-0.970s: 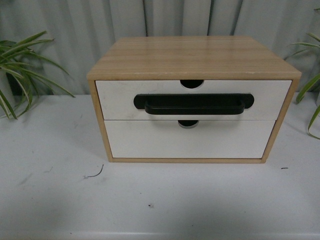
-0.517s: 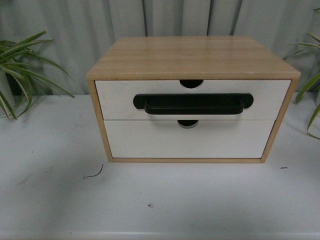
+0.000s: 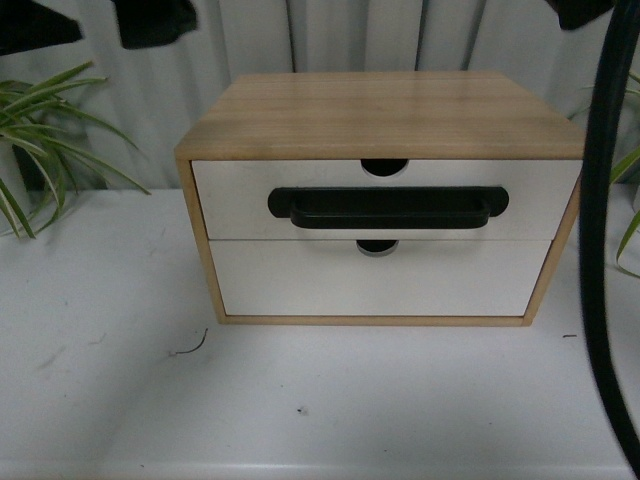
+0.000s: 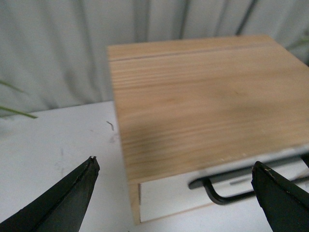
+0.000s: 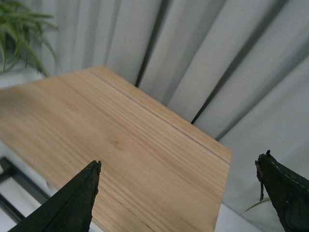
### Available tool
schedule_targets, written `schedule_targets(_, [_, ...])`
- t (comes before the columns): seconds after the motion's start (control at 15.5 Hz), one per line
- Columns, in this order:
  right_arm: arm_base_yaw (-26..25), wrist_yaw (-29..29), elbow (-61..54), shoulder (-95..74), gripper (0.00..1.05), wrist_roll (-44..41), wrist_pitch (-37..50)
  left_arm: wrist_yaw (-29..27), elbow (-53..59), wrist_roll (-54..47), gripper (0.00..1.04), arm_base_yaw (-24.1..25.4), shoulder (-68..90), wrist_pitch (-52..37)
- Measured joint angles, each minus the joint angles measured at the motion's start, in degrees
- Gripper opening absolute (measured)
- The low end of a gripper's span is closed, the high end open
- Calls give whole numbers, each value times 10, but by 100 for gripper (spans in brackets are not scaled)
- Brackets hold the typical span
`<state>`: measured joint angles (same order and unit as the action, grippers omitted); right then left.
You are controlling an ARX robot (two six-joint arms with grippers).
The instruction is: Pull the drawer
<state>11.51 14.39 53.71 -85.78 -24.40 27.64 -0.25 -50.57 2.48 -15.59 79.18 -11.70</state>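
The drawer (image 3: 240, 200) is the upper of two in a light wood cabinet (image 3: 380, 110). It has a white front, a long black bar handle (image 3: 388, 208) and a half-round notch (image 3: 384, 166), and it sits flush in the cabinet. My left gripper (image 4: 175, 163) is open and hovers above the cabinet's front left corner, with the handle (image 4: 227, 191) below between its fingers. My right gripper (image 5: 179, 160) is open too, high over the cabinet top (image 5: 120, 145) near its right rear corner. Neither gripper touches anything.
Below the drawer is a white front (image 3: 380, 282) with no handle. The cabinet stands on a white table (image 3: 300, 400) before a grey curtain. Plants (image 3: 40, 130) flank it on both sides. Dark arm parts (image 3: 150, 20) and a black cable (image 3: 600, 250) cross the front view.
Dark arm parts have come into the front view's upper corners and a black cable now hangs down its right side. The drawer and cabinet have not moved.
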Motion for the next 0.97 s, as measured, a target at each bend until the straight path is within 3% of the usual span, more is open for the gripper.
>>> schedule_targets(0.19, [-31,102,28,0,98,-253,-113,83,-73,-171,98,-59,30,153])
schedule_targets(0.32, [-42,153,52,0,98,-436,-241,113,-111,-281,98,-102,53,242])
schedule_targets(0.52, [-56,158,77,-14,98,-671,-384,118,-164,-379,98,-137,107,326])
schedule_targets(0.71, [-56,141,80,-43,98,-737,-448,99,-211,-402,98,-147,156,333])
schedule_targets(0.97, [-43,140,89,-82,98,-748,-433,95,-217,-403,98,-154,195,313])
